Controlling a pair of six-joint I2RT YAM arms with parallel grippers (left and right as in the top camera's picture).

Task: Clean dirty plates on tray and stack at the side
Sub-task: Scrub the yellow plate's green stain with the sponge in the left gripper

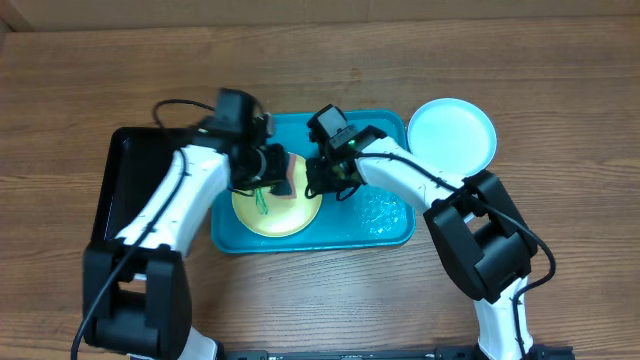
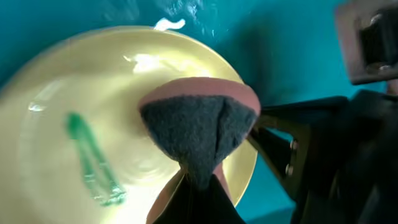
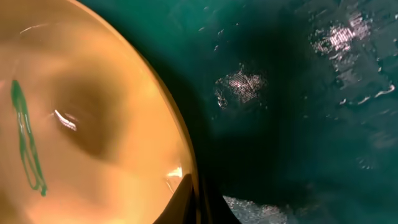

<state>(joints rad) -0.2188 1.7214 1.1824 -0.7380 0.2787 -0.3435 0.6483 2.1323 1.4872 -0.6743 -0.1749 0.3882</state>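
Lying flat: yellow plate [image 1: 282,218] | tray [image 1: 385,236] long axis left-right | left tool [image 2: 196,196] pinching sponge [image 2: 199,121]

right tool [image 3: 198,208] (at yellow plate [image 3: 93,124] rim) cut off below

Yellow-green plate [image 1: 275,212]: smooth glossy plastic with bright highlights, and one streaky green smear [image 2: 93,165] on it. Turquoise tray [image 1: 385,225]: glossy plastic, wet-looking patchy sheen on its floor. Sponge [image 2: 193,124]: pink soft foam body, dark grey rough fibrous scouring face, matt. Pale blue plate [image 1: 452,132]: smooth plastic, soft sheen. Black tray [image 1: 125,175]: plastic, dull gloss. Table [image 1: 320,300]: wood grain, matt brown. Arm shells [image 1: 175,195]: smooth white plastic, joints matt black.
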